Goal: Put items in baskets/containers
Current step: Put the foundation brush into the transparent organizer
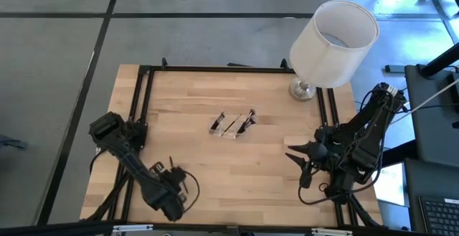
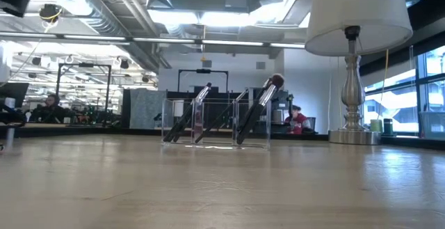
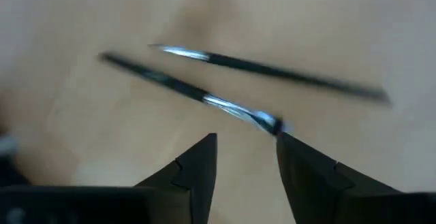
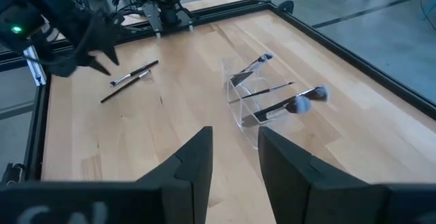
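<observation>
Just above two loose brushes (image 3: 225,105) near the table's front edge (image 1: 215,222), the left tool (image 3: 245,159) hangs open.

My tray (image 1: 232,125) sits mid-table (image 1: 215,186) with several brushes (image 2: 255,108) leaning in its compartments. Behind it, toward my right, stands the lamp (image 1: 331,44). Two loose brushes (image 4: 129,78) lie side by side on the table near my left gripper (image 3: 245,163), well apart from the tray. My right gripper (image 1: 295,152) waits right of the tray.
</observation>
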